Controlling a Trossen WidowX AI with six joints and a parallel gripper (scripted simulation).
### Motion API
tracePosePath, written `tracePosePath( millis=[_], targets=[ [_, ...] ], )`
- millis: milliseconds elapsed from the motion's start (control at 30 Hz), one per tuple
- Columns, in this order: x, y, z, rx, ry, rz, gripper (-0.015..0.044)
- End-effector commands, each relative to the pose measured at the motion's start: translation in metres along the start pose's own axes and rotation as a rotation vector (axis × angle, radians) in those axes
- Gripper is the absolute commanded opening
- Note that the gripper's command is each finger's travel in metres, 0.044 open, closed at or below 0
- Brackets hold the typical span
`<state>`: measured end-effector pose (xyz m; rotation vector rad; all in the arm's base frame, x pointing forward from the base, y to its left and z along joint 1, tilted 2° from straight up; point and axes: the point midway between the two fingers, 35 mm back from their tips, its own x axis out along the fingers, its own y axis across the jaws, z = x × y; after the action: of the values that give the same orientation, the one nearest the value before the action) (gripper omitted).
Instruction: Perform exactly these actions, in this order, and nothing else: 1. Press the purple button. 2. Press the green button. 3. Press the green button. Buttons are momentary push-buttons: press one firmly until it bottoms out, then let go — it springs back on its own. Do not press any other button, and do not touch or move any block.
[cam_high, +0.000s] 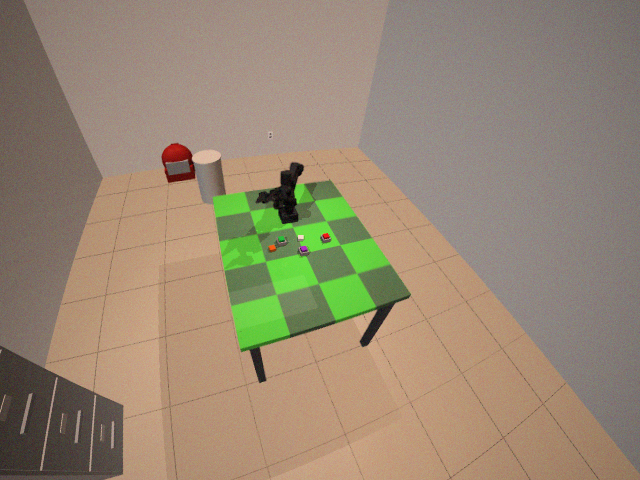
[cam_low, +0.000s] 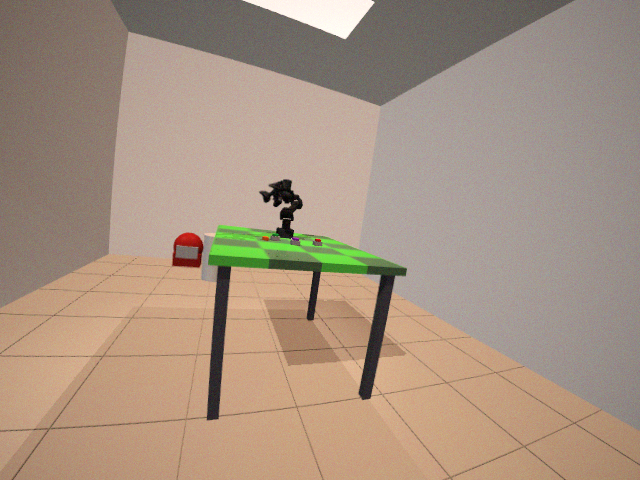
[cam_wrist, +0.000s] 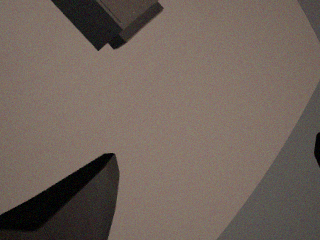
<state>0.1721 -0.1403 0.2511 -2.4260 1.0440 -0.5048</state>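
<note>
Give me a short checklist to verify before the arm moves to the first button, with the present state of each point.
1. Tool raised well above the green checkered table: ok.
2. Tool fingers wide apart and holding nothing: ok.
3. Small purple push-button in view, nothing resting on it: ok.
4. Small green push-button stands apart from the small orange block: ok.
5. Small white block lies between arm base and purple button, so the approach may pass close to it: not ok.
6. Wrist view shows the buttons: not ok, only wall and the tool's own fingers.

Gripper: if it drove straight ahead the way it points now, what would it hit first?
Probably nothing nearby: the gripper is raised well above the table, aimed at a wall, jaws open. Depth is unclear.
</note>
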Motion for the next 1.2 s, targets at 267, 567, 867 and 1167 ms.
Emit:
tracePosePath(
  millis=[267, 567, 867, 1167],
  targets=[
    [0.017, -0.046, 0.06, 0.485, -0.459, 0.123, 0.04],
    [0.001, -0.087, 0.138, 0.938, -0.81, 0.66, 0.04],
    [-0.026, -0.105, 0.181, 1.104, -0.803, 1.138, 0.04],
    [-0.064, -0.116, 0.217, 1.164, -0.546, 1.63, 0.04]
  ],
)
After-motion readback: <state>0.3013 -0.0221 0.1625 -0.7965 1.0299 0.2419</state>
